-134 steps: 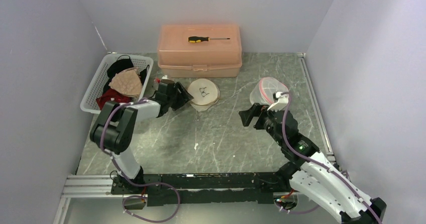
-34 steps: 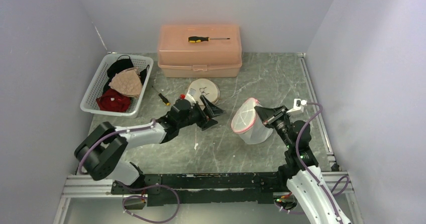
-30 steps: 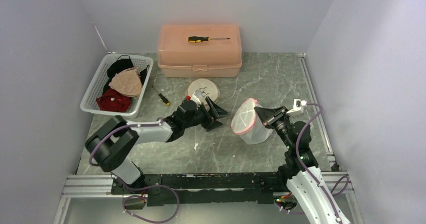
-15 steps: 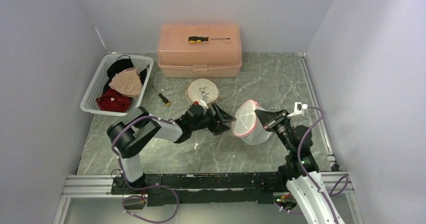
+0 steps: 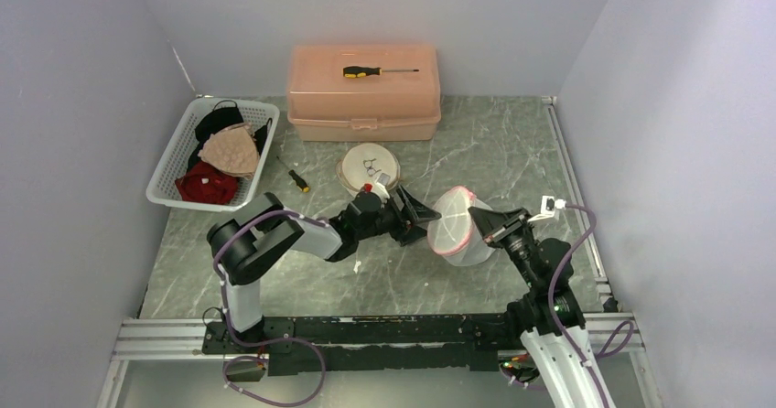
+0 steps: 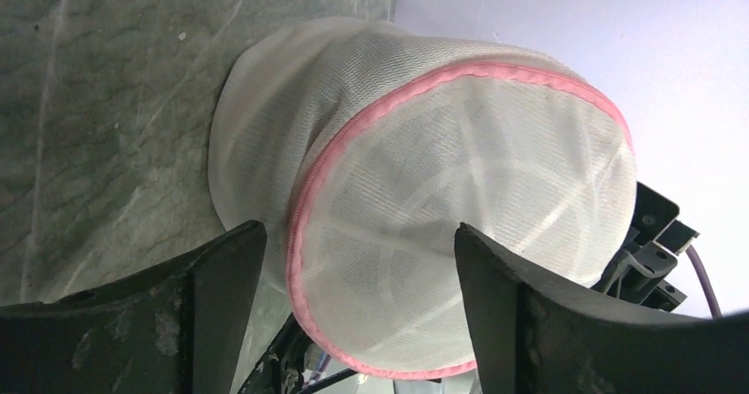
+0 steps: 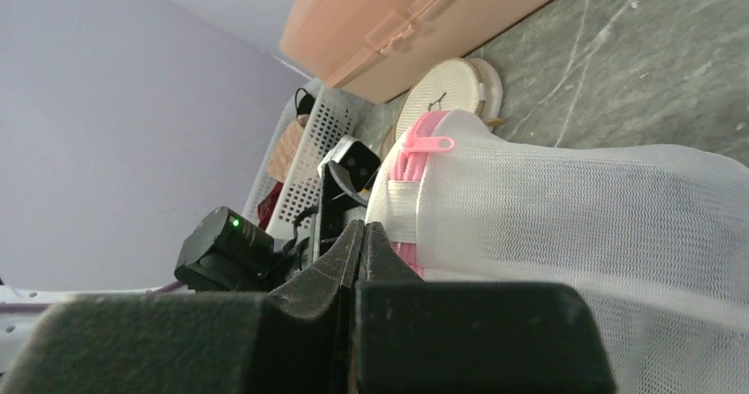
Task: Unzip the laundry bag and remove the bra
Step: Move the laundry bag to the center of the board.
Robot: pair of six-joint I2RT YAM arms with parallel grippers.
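My right gripper is closed tight, its jaws pinching a fold of mesh on the bag just beside the pink zip. My left gripper has its jaws wide apart, both in front of the bag's round face, holding nothing.

The bag sits right of the table's middle, nearer the near edge than the far one. I cannot tell whether its underside touches the table.

It is a short drum tipped on its side. Its long axis runs roughly left to right across the table, and the zipped face points left, at my left gripper. The zip rings that face and looks shut all the way round. The pull sits on the ring, clear of both sets of my fingers. I cannot make out the bra through the mesh.

What worries me:
- If my left jaws close where they stand, they will likely close on air and miss the small pull
- My right pinch holds only thin fabric, so a tug along the zip could drag it loose or spin the drum
- Then the pull would swing out of reach
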